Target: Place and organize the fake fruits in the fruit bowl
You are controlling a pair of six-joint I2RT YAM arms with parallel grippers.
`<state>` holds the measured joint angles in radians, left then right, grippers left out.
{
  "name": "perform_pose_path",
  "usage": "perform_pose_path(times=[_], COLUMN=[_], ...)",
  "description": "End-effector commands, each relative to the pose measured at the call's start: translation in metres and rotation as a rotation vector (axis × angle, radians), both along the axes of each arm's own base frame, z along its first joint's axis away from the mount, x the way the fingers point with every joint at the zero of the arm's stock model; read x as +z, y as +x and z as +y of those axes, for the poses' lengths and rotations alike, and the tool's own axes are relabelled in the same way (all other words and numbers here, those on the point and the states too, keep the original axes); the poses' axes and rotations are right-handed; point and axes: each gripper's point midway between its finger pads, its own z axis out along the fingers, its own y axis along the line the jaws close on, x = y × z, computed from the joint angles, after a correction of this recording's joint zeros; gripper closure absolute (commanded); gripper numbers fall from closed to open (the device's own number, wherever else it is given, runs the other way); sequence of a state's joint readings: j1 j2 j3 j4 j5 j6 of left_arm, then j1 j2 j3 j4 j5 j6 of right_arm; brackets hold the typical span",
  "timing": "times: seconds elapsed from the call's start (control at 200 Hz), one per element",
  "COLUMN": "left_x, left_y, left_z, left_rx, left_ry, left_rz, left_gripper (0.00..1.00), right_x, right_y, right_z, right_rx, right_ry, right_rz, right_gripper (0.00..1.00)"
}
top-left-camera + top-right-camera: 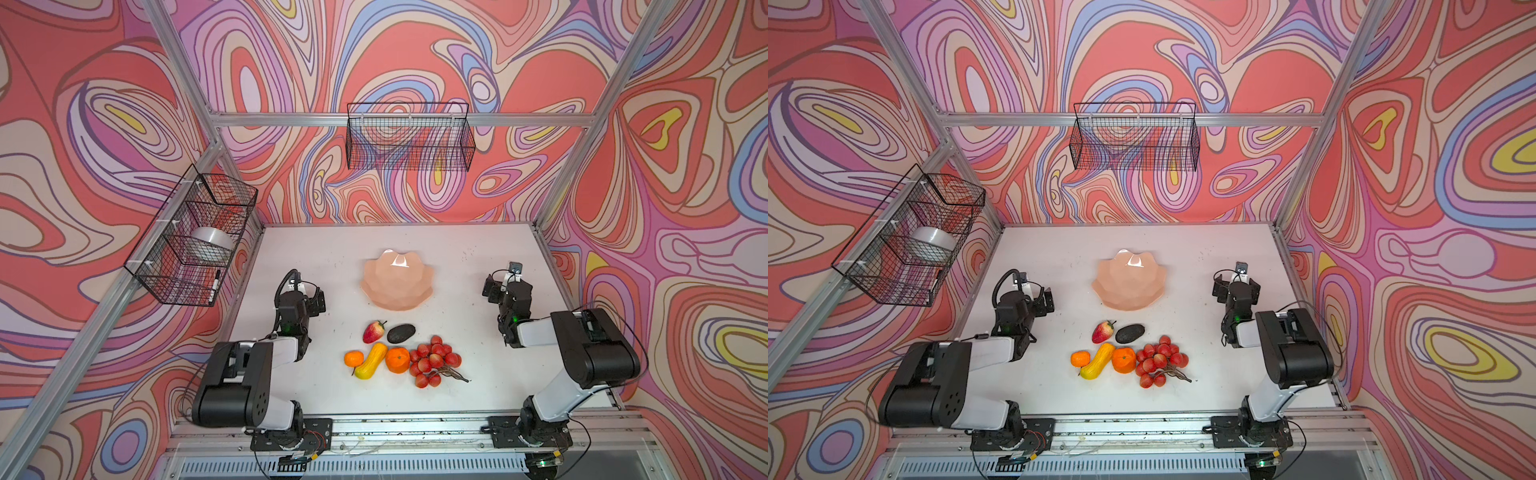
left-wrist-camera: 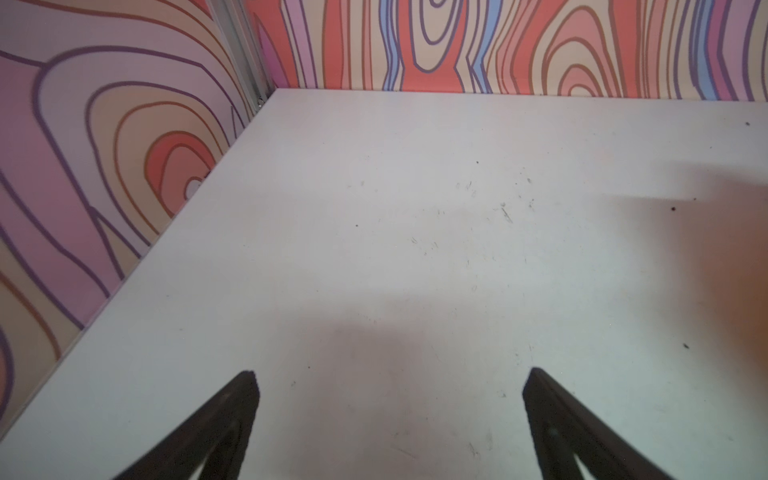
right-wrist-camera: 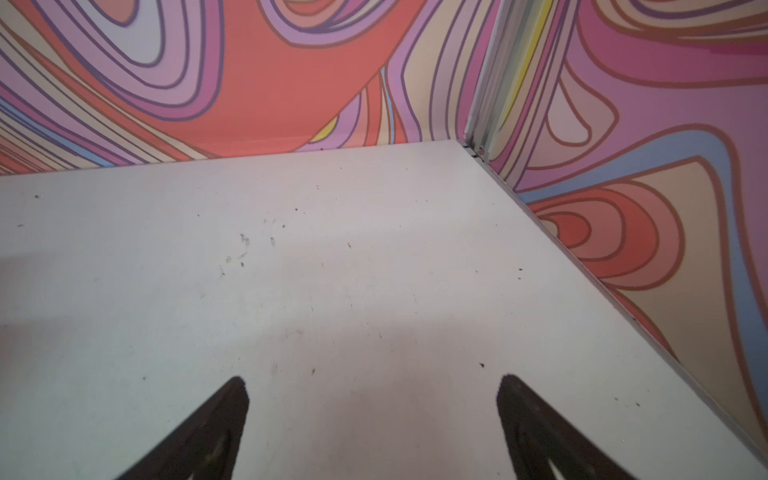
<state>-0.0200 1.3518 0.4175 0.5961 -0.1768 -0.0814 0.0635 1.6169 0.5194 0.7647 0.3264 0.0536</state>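
Grapes nearest, fruit bowl seemingly empty, both hands spread

White table, bowl and fruit on top

We see the pink bowl mid-table; nearer us lie a strawberry, an avocado, a small orange, a yellow gourd, a bigger orange and red grapes, clustered close together.
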Motion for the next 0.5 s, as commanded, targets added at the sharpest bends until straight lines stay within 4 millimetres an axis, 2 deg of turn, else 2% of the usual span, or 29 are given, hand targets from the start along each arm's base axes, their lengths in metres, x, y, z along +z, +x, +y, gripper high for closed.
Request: perform_pose_path(times=[0.0, 0.035, 0.09, 0.15, 0.205, 0.305, 0.491], left_x=[0.070, 0.084, 0.099, 0.107, 0.103, 0.088, 0.050], left_y=[-0.016, -0.026, -0.043, -0.056, -0.073, -0.103, -0.155], left_z=[0.017, 0.020, 0.021, 0.005, -0.011, -0.030, -0.066], left_rx=[0.162, 0.211, 0.244, 0.148, 0.088, 0.058, 0.051], left_ry=[-0.086, -0.143, -0.201, -0.228, -0.296, -0.426, -0.636], left_rz=[0.030, 0.018, 0.012, 0.038, 0.102, 0.247, 0.513], left_gripper=[0.00, 0.00, 0.00, 0.00, 0.01, 0.07, 0.14], right_x=[0.078, 0.099, 0.121, 0.137, 0.144, 0.133, 0.082], right_y=[0.003, 0.005, 0.009, 0.011, 0.008, -0.001, -0.025], right_z=[-0.015, -0.009, 0.013, 0.049, 0.065, 0.074, 0.078], right_rx=[-0.151, -0.136, -0.030, 0.182, 0.258, 0.284, 0.264], right_ry=[0.110, 0.187, 0.306, 0.367, 0.426, 0.471, 0.509], right_rz=[-0.019, -0.046, -0.060, -0.066, -0.057, 0.032, 0.220], right_gripper=[0.02, 0.02, 0.02, 0.02, 0.02, 0.06, 0.09])
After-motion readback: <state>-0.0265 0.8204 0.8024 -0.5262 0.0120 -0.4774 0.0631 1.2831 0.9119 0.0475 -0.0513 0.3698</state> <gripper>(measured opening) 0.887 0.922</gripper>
